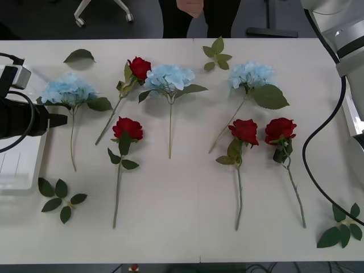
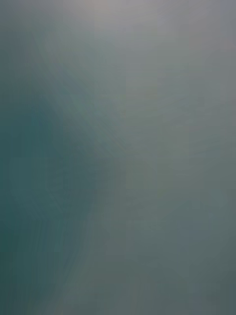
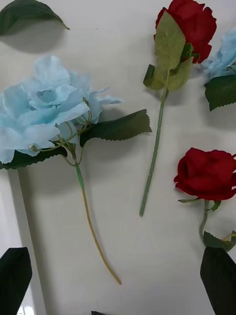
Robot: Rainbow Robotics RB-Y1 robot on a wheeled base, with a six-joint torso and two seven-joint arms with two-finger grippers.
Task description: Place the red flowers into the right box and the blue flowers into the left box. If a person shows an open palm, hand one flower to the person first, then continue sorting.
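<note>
Four red flowers lie on the white table: one at the back (image 1: 139, 67) (image 3: 189, 22), one left of centre (image 1: 128, 128) (image 3: 209, 174), and two side by side on the right (image 1: 244, 131) (image 1: 280, 129). Three blue flowers lie at the left (image 1: 68, 90) (image 3: 44, 113), the middle (image 1: 169, 77) and the right (image 1: 251, 74). My left gripper (image 1: 57, 119) (image 3: 117, 275) hovers open over the stem of the leftmost blue flower, holding nothing. The left box (image 1: 17, 170) (image 3: 12, 231) sits at the table's left edge under that arm. The right box is out of view. The person (image 1: 193, 17) stands behind the far edge, the hand (image 1: 190, 5) curled.
Loose green leaf sprigs lie at the back left (image 1: 79, 55), back centre (image 1: 216, 54), front left (image 1: 60, 199) and front right (image 1: 341, 227). My right arm (image 1: 341, 34) stays raised at the right edge, its black cable (image 1: 310, 153) looping over the table.
</note>
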